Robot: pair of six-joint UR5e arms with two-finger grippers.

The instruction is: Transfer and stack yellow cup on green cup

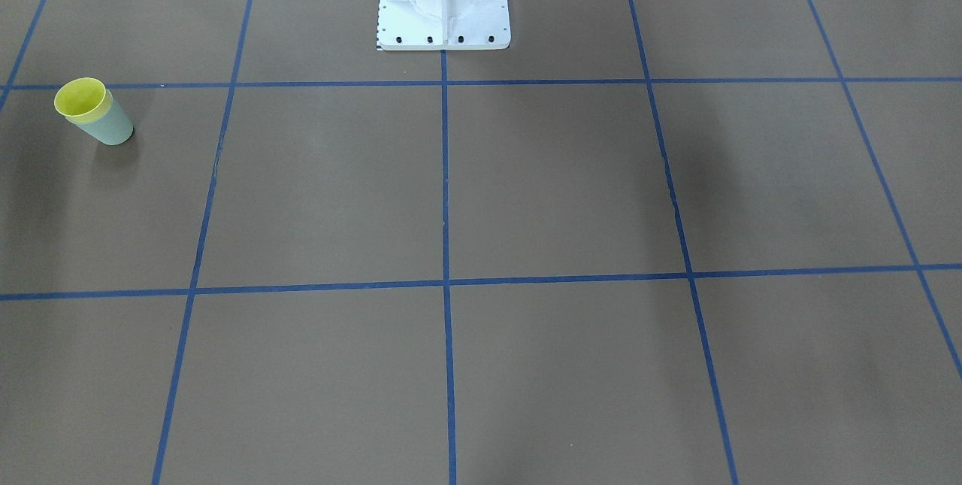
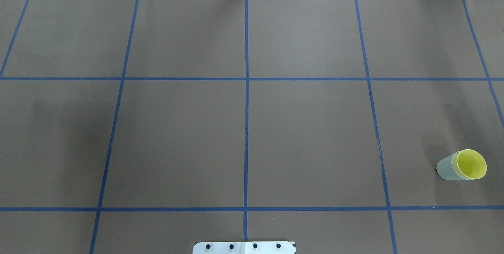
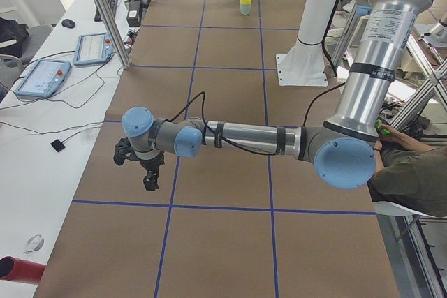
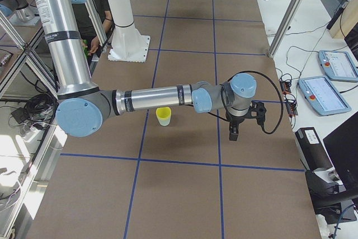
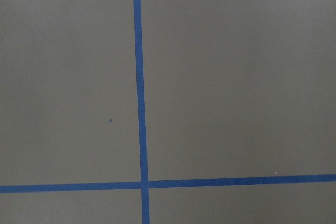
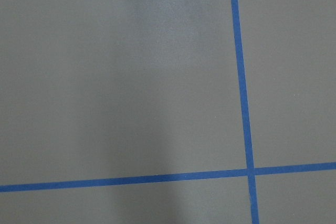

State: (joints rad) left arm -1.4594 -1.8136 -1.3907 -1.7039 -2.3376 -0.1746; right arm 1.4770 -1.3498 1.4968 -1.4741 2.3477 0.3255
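Observation:
The yellow cup (image 2: 471, 164) sits nested inside the green cup (image 2: 445, 168), and the pair stands upright on the table's right side. Only the yellow rim and inside show above the green wall. The pair also shows in the front-facing view, yellow cup (image 1: 79, 100) in green cup (image 1: 113, 128). My left gripper (image 3: 149, 183) shows only in the exterior left view, far from the cups, pointing down over the table. My right gripper (image 4: 233, 134) shows only in the exterior right view, to the side of the cups and apart from them (image 4: 163, 116). I cannot tell whether either gripper is open or shut.
The brown table (image 2: 307, 136) carries a grid of blue tape lines. The robot's white base (image 1: 443, 4) stands at the near middle edge. Both wrist views show only table and tape. Control tablets (image 3: 45, 75) lie on the side bench. A person (image 3: 412, 172) sits beside the robot.

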